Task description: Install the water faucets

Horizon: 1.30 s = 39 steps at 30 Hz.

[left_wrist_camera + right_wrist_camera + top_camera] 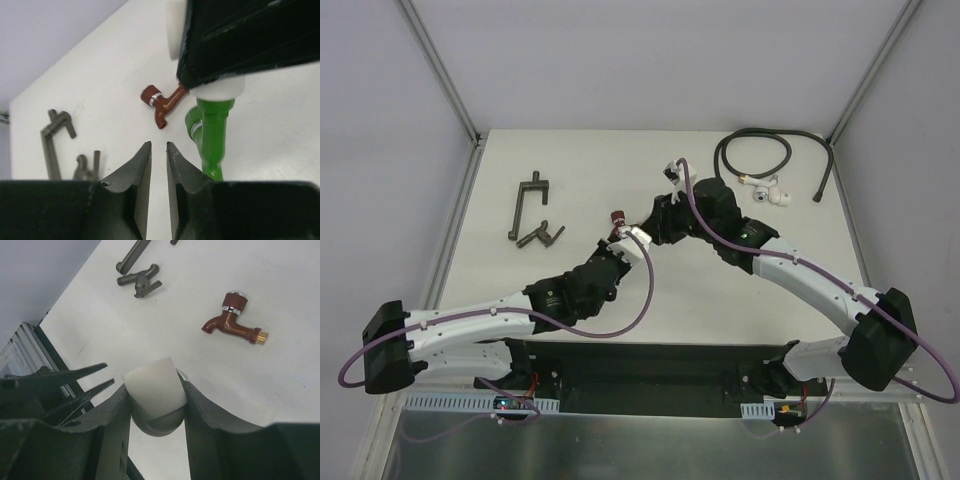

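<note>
Right tool (153, 384): clamped on white fitting (220, 92); green faucet (212, 135) projected from that fitting, apparently already installed. Left tool (159, 146): narrowly apart, empty; red faucet (161, 102) lay loose on table (100, 75) just ahead of it. Next, probably: grasp it, align the brass end. Hidden: green faucet's thread, so seating could not be told.

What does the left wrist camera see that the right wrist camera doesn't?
Only the left wrist camera shows the green tap, sticking out of the white pipe piece. Only the right wrist camera shows the brass end of the red tap. Both show the red tap lying on the table, the dark metal parts, and the right gripper squeezing the white pipe piece.
</note>
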Motion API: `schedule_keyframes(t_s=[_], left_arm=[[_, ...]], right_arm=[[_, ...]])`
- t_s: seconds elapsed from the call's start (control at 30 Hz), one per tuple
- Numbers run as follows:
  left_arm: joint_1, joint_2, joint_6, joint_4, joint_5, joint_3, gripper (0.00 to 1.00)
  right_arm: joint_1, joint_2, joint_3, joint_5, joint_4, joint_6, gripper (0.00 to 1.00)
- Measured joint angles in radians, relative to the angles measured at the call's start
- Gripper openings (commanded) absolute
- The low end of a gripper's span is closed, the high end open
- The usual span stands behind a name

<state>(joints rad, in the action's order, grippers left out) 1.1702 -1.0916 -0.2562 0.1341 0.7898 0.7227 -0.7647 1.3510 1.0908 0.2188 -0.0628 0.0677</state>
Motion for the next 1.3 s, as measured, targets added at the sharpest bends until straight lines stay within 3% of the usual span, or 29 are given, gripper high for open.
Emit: schedule_keyframes(t_s=[0.07,0.2,0.33,0.43,0.6,0.8,0.93,1.1,1.3], left_arm=[[-0.018,0.064,0.045,0.003,-0.034,-0.030,0.38],[-0.169,0.290,0.212,0.028,-0.208,-0.139,0.70],[-0.322,0.484,0.436,0.080,-0.333,-0.263,0.84],[-0.393,0.518,0.600,0.118,-0.446,-0.320,0.90],[-0.488,0.468,0.886,0.278,-0.657,-0.445,0.93],[-0.537,0.389,1.254,0.504,-0.735,-0.635,0.95],[-0.537,0.339,1.470,0.633,-0.761,-0.657,0.96],[-0.537,0.298,1.614,0.769,-0.789,-0.657,0.96],[-0.537,0.224,1.715,0.822,-0.838,-0.631,0.96]], right_arm=[[0.013,-0.012,-0.023,0.007,0.041,0.009,0.02],[0.069,-0.062,-0.100,0.029,0.116,0.041,0.02],[0.100,-0.082,-0.133,0.040,0.165,0.062,0.02],[0.100,-0.084,-0.140,0.051,0.195,0.077,0.02],[0.110,-0.100,-0.163,0.056,0.239,0.111,0.02],[0.117,-0.125,-0.194,0.055,0.273,0.137,0.02],[0.118,-0.132,-0.219,0.058,0.320,0.157,0.02],[0.118,-0.133,-0.238,0.078,0.375,0.185,0.02],[0.118,-0.132,-0.258,0.121,0.472,0.220,0.02]])
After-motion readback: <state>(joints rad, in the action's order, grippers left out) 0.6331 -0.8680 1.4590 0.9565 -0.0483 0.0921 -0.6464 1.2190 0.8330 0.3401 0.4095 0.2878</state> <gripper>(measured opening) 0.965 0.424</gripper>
